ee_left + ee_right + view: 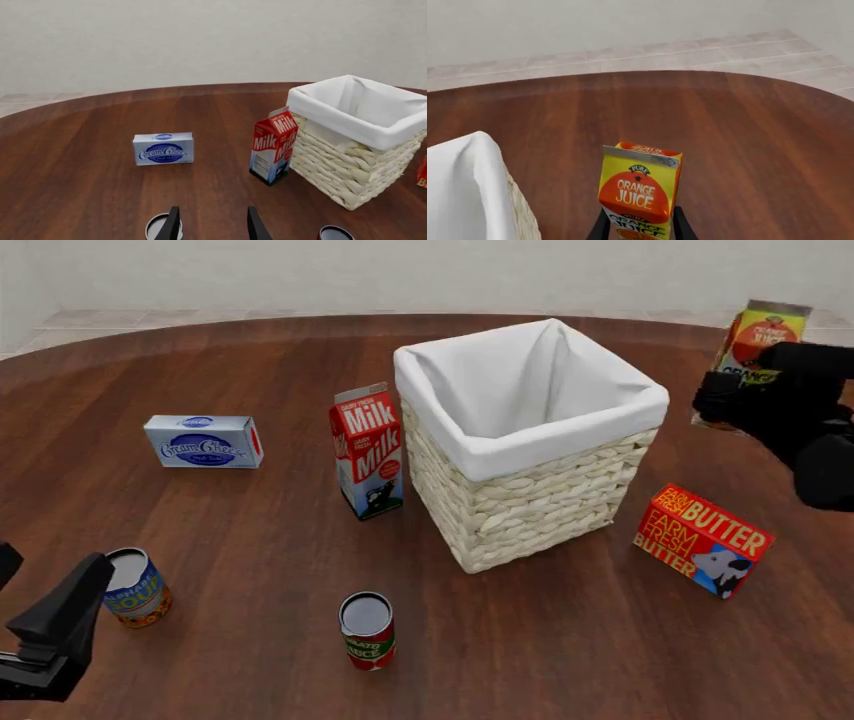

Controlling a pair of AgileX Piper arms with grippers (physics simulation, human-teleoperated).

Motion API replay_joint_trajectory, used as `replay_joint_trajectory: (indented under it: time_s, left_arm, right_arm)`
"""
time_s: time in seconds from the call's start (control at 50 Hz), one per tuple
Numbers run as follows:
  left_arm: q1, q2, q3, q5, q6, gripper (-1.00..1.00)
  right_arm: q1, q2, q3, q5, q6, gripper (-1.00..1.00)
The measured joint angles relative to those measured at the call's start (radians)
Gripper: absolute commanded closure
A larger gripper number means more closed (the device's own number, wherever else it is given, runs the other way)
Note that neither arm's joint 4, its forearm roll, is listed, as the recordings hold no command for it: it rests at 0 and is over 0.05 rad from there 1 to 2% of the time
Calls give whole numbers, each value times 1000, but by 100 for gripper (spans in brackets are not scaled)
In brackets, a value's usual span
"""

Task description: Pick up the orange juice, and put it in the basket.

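The orange juice (639, 192), a yellow carton with an orange label, stands upright at the far right of the table, right of the basket, and my right arm partly hides the orange juice (763, 328) in the front view. My right gripper (639, 222) is open, with one finger close on each side of the carton's lower part. The basket (561, 495), pale wicker with a white lining, stands mid-table and holds nothing. My left gripper (210, 220) hangs open at the near left over bare table, far from the juice.
A milk carton (370, 450) stands against the basket's left side. A cream cheese box (203, 441) lies far left. A butter box (701, 540) lies right of the basket. Two cans (134, 588) (366, 630) stand near the front, the first beside my left gripper.
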Motion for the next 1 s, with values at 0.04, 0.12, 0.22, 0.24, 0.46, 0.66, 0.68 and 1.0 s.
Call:
replay_joint_trajectory:
  time_s: [0.04,0.12,0.22,0.24,0.46,0.66,0.68,1.0]
  left_arm:
    - [-1,0,0,0,0,-100]
    - [-4,0,-2,1,1,-100]
    - [-7,-2,-4,2,0,-100]
    - [-7,-4,-5,4,0,-100]
    - [-9,-14,-11,15,-4,-100]
    - [-8,-18,-18,25,-7,-100]
    - [-8,-18,-19,26,-8,-100]
    - [-7,-23,-25,37,-16,-100]
  right_arm:
    - [5,-22,-6,21,4,100]
    - [16,-70,-25,75,4,100]
    - [35,-127,-52,150,6,100]
    - [40,-139,-58,166,9,100]
    - [87,-277,-152,369,8,100]
    - [154,-359,-296,596,11,100]
    - [160,-365,-311,618,11,100]
    - [288,-348,-576,931,0,100]
